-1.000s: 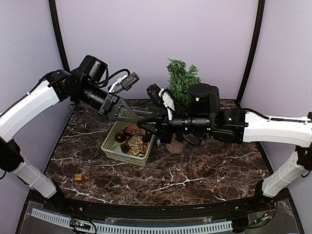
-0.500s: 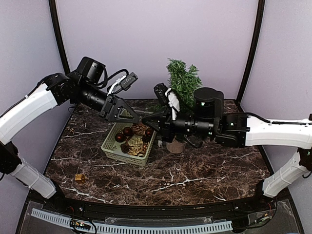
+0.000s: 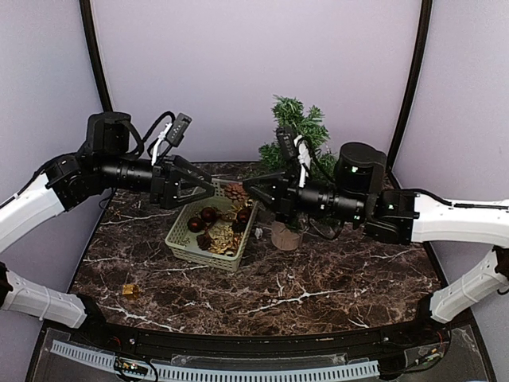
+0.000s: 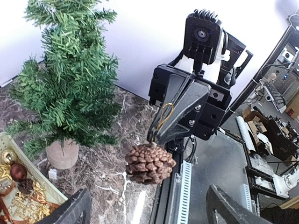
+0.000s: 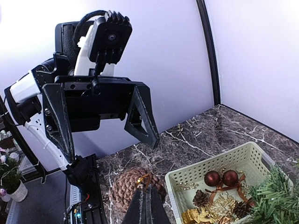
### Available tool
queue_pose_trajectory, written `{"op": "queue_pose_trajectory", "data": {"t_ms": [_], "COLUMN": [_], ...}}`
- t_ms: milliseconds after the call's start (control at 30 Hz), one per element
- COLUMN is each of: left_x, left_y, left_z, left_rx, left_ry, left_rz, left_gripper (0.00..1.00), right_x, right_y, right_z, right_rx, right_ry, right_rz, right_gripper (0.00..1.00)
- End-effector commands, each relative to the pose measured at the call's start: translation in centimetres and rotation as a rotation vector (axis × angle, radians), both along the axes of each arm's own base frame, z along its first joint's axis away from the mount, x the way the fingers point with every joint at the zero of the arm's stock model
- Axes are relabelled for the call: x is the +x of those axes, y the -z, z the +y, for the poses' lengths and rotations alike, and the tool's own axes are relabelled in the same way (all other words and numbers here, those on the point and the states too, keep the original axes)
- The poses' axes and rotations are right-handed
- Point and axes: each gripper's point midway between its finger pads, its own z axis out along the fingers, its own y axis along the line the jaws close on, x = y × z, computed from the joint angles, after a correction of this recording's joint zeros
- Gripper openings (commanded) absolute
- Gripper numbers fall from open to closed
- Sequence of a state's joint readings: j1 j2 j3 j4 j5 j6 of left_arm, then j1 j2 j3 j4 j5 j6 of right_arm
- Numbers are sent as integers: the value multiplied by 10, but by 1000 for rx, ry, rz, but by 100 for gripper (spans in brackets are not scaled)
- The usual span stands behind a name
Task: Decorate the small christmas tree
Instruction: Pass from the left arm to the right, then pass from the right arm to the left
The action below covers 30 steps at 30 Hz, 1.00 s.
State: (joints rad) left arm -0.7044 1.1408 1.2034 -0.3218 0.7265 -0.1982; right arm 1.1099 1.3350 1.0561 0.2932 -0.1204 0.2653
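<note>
A: You've hardly begun: the small christmas tree [image 4: 70,79], standing just beside the basket [image 3: 181,239], looks bare.
B: But your right gripper [image 4: 159,133] is pinched on the gold loop of the pine cone [image 4: 150,163], and your left gripper [image 5: 110,149] is spread wide and empty.
A: So you've that to hang, then the basket's ornaments.

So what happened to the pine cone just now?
The left gripper opened, let go of the brown pine cone and pulled back leftward. The right gripper, shut on its gold loop, carries it alone, drawn right. The pale green plastic basket and small green Christmas tree stayed put.
</note>
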Motion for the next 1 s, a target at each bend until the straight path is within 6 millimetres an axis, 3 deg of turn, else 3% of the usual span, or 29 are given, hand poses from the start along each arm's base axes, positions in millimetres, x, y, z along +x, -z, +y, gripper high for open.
{"op": "queue_pose_trajectory", "data": {"t_ms": [0, 167, 267, 433, 600, 833, 967], "left_x": [8, 3, 1, -15, -16, -25, -24], "left_y": [-13, -16, -18, -29, -36, -30, -25], "left_z": [-1, -11, -22, -48, -63, -82, -85], "left_rx": [-66, -149, -155, -163, -193, -190, -182], "left_ry": [-38, 19, 66, 159, 210, 297, 301], "left_rz": [-60, -50, -57, -118, -118, -83, -71], "left_gripper": [85, 71, 50, 49, 48, 31, 30], "right_x": [-7, -7, -4, -11, -22, -30, -32], "right_y": [-17, -3, 6, 5, 5, 6, 5], "right_z": [-14, -29, -34, -38, -42, -33, -30], "right_rx": [54, 16, -5, -30, -44, -63, -61], "right_ry": [-30, -34, -34, -138, -270, -360, -384], "right_rz": [16, 80, 103, 112, 136, 144, 148], "right_gripper": [0, 0, 0, 0, 0, 0, 0]}}
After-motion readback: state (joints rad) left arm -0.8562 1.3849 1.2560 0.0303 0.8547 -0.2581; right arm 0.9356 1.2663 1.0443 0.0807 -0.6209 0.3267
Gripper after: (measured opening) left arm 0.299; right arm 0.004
